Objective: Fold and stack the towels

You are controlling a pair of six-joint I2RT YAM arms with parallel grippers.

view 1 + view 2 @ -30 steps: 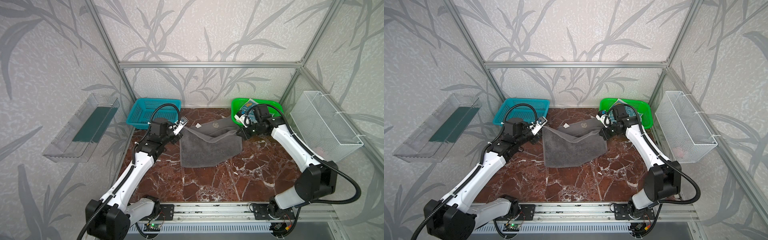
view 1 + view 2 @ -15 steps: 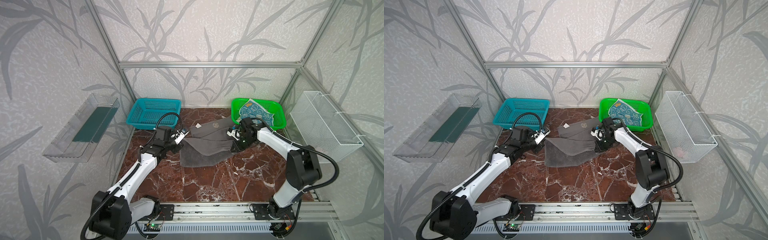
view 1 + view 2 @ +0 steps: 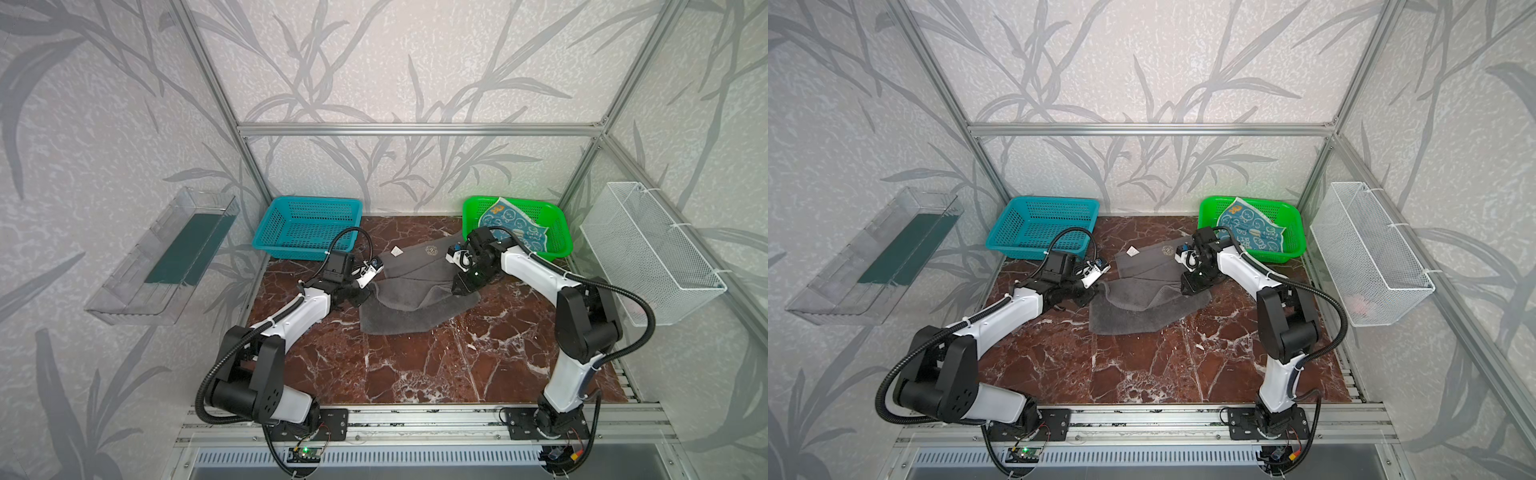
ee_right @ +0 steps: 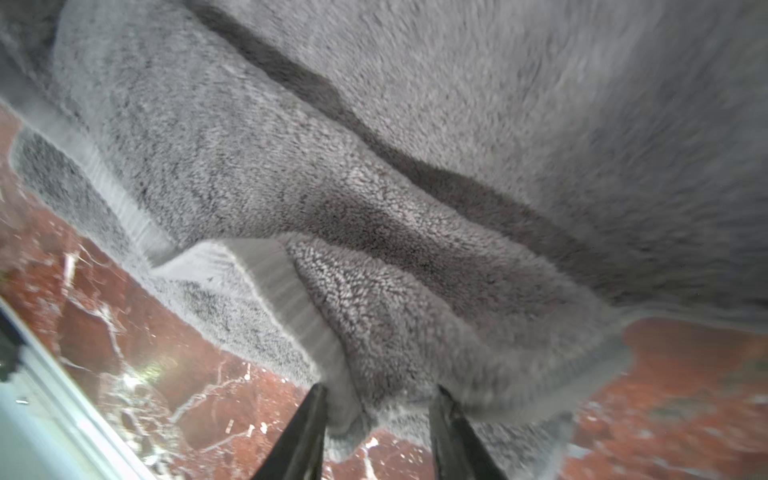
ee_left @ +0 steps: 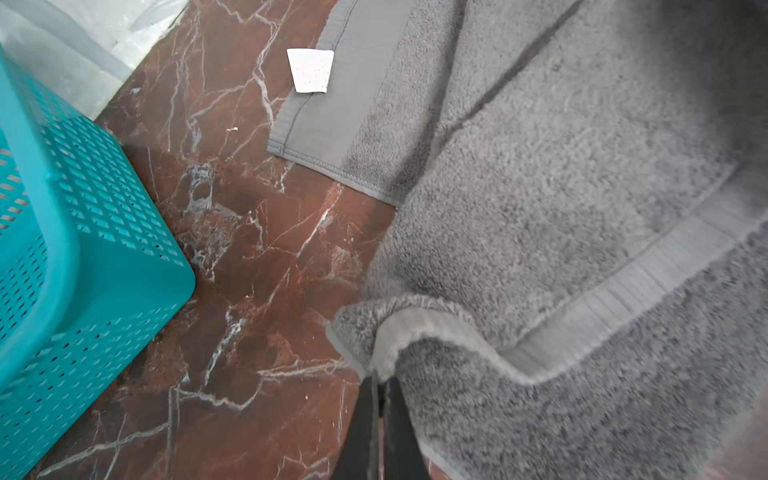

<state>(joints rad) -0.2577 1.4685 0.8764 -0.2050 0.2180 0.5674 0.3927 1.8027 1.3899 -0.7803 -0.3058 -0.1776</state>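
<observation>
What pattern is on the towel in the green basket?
Teal-blue with a cream cartoon print; the towel shows best in a top view.

The grey towel (image 5: 540, 187) is matt, fuzzy terry cloth; the table (image 5: 257, 257) glossy veined marble.

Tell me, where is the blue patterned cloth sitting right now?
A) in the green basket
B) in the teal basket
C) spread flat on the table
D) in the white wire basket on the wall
A: in both top views the blue patterned cloth lies crumpled inside the green basket at the back of the table.
</observation>
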